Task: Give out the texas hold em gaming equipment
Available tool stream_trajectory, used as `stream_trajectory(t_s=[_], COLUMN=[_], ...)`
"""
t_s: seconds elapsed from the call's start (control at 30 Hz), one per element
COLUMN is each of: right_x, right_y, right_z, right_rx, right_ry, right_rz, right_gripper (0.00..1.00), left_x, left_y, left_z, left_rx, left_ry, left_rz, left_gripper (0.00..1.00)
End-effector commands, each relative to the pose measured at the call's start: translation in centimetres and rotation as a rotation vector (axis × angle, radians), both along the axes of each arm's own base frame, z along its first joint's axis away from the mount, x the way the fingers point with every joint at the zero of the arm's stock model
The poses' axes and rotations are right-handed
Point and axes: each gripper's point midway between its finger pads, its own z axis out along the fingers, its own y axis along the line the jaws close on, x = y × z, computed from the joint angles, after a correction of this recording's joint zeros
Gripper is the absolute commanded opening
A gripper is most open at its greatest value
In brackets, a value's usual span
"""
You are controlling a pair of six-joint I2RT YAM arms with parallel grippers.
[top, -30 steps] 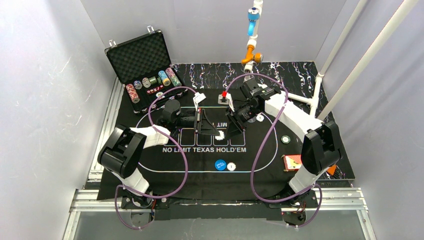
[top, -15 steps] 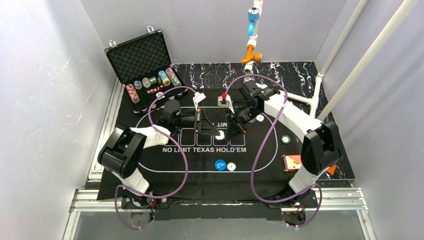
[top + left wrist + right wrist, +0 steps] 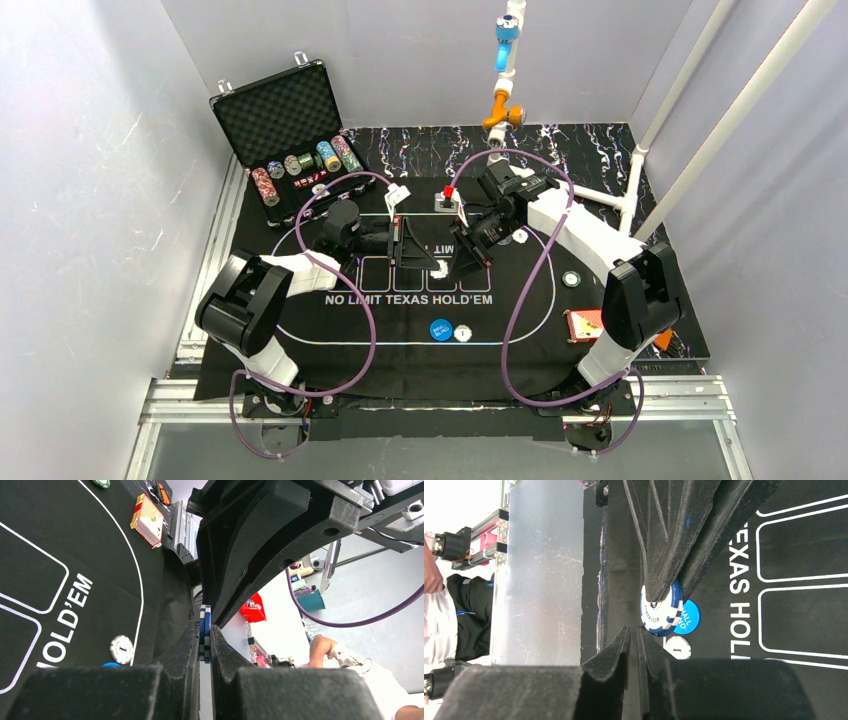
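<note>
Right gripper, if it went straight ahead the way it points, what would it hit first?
Probably the blue-and-white poker chip pinched in the left gripper, just beyond the tips of the shut right gripper. Depth is unclear, so it might slip past beside it.

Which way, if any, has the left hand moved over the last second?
No. In the top view the left hand stays put just beyond the printed NO LIMIT TEXAS HOLD'EM lettering, shut on a blue-and-white chip.
</note>
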Motion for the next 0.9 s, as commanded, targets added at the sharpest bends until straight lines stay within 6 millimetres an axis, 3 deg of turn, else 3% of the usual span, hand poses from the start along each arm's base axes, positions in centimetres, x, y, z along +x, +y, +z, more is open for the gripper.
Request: stream_trajectory(t_s=[0.0, 0.1, 0.2, 0.37, 0.43, 0.57, 0.7, 0.83, 0.87], right_x=[-0.2, -0.2, -0.2, -0.2, -0.2, 0.2, 0.7, 2.2, 2.6], right_y=[0.5, 0.5, 0.5, 0.2, 0.1, 0.0, 0.1, -0.4, -0.7], right_z=[1.4, 1.4, 1.4, 0.8, 0.6, -0.1, -0.7, -2.4, -2.8], right_rx=[0.050, 0.053, 0.051, 0.032, 0.026, 0.003, -0.019, -0.101, -0.123], right_ry=[-0.007, -0.007, -0.005, -0.014, -0.016, -0.028, -0.033, -0.098, -0.121], right_rz=[0.018, 0.019, 0.017, 0.006, -0.001, -0.024, -0.050, -0.110, -0.128], right_gripper=[0.16, 0.01, 0.01, 0.01, 0.01, 0.01, 0.01, 0.01, 0.03], left_x=[-1.0, -1.2, -1.3, -1.3, -0.8, 0.0, 0.2, 1.7, 2.1], left_y=[0.1, 0.1, 0.1, 0.3, 0.6, 1.1, 1.3, 2.6, 3.1], left_z=[1.4, 1.4, 1.3, 1.2, 0.9, 0.5, 0.2, -1.3, -1.7], left_rx=[-0.041, -0.043, -0.042, -0.038, -0.032, -0.026, -0.022, 0.009, 0.018], left_ry=[-0.079, -0.080, -0.075, -0.061, -0.043, -0.029, -0.021, -0.027, -0.027], left_rz=[-0.032, -0.035, -0.042, -0.046, -0.029, -0.001, 0.004, 0.067, 0.083], left_gripper=[0.00, 0.00, 0.00, 0.17, 0.19, 0.15, 0.00, 0.02, 0.10])
